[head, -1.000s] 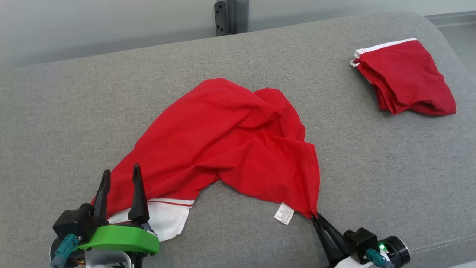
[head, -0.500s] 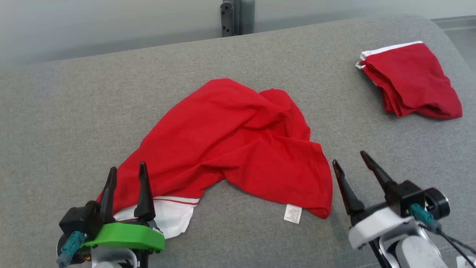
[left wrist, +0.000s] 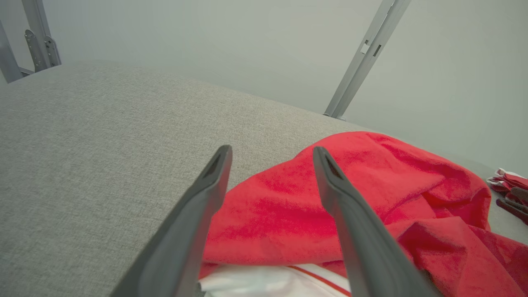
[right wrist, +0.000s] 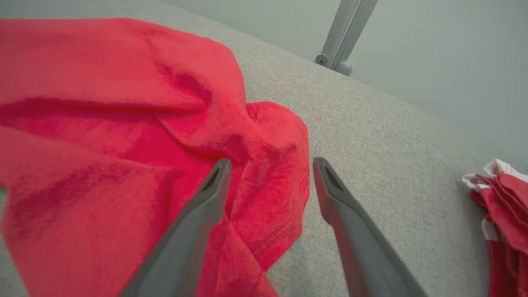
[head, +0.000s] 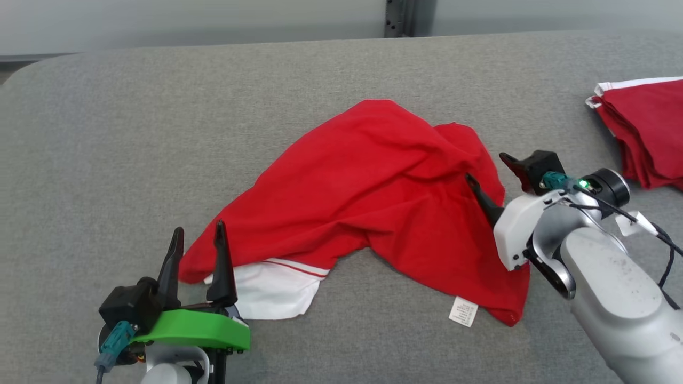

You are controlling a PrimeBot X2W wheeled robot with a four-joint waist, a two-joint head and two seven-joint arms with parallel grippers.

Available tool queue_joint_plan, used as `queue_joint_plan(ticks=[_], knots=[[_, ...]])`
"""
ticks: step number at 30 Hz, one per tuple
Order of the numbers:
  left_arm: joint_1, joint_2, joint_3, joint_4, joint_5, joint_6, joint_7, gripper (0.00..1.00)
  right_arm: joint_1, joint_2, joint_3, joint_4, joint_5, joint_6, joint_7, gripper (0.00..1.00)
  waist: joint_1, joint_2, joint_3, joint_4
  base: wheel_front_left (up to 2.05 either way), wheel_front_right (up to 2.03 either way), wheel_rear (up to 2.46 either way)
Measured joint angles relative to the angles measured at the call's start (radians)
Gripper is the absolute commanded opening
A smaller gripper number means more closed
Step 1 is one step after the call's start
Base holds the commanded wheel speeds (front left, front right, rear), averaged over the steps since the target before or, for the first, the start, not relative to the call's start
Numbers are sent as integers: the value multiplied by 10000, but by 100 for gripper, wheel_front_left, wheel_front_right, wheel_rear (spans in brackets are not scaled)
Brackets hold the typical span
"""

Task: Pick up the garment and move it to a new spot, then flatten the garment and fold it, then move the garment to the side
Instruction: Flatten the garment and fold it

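The garment (head: 373,197) lies crumpled mid-frame, its long axis running lower left to right, with the left gripper (head: 199,228) spread empty at its lower-left end and the right gripper (head: 486,168) likewise spread empty over its bunched right edge.

black-fingered left tool (head: 198,227) — green bracket (head: 192,330), teal plug (head: 114,341)

The folded red pile (head: 648,133) runs off the head view's right edge; the label (head: 463,311) is illegible.

Left claw (head: 198,226) and right claw (head: 485,166), both spread wide.
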Motion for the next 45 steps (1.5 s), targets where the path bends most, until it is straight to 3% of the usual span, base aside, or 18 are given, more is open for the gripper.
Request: queue_joint_plan(ticks=[10,11,12,13,14,22,34,35,36,37,45], knots=[[-156,-111,-165,293,-69,-81,-161,100,-2097,-654,2897,2378,713,2,1066,99,0,0,261,1085,0,0,0],[-163,-123,-186,316,-75,-82,-182,100,-2230,-715,3141,2525,863,2,1120,67,0,0,283,1167,0,0,0],[-167,-130,-201,337,-75,-84,-192,100,-2383,-786,3315,2654,966,2,1101,44,0,0,305,1243,0,0,0],[-170,-138,-221,355,-79,-86,-203,100,-2564,-855,3457,2777,1110,2,1070,5,0,0,329,1315,0,0,0],[-171,-151,-234,368,-88,-86,-221,100,-2761,-926,3593,2907,1260,2,1005,0,0,0,357,1383,0,0,0],[-206,-213,-349,441,-102,-92,-318,100,-4331,-1221,4015,3818,1469,4,211,0,0,0,573,1621,0,0,0],[-672,-341,-667,623,-188,-255,-408,100,-6432,-1164,4671,5434,1085,6,-19,0,0,0,1087,2134,0,0,0],[-696,-351,-681,635,-196,-255,-410,100,-6513,-1106,4677,5588,1047,6,-52,5,0,0,1139,2177,0,0,0],[-713,-355,-690,639,-196,-255,-412,100,-6576,-1043,4648,5753,1043,6,-136,46,1,0,1187,2215,0,0,0],[-735,-359,-690,644,-203,-255,-418,100,-6607,-966,4608,5891,1045,6,-234,100,1,0,1230,2246,0,0,0],[-759,-376,-556,663,-188,-228,-428,100,-6704,-407,4428,6454,1198,6,-1306,100,3,0,1294,2014,0,0,0]])
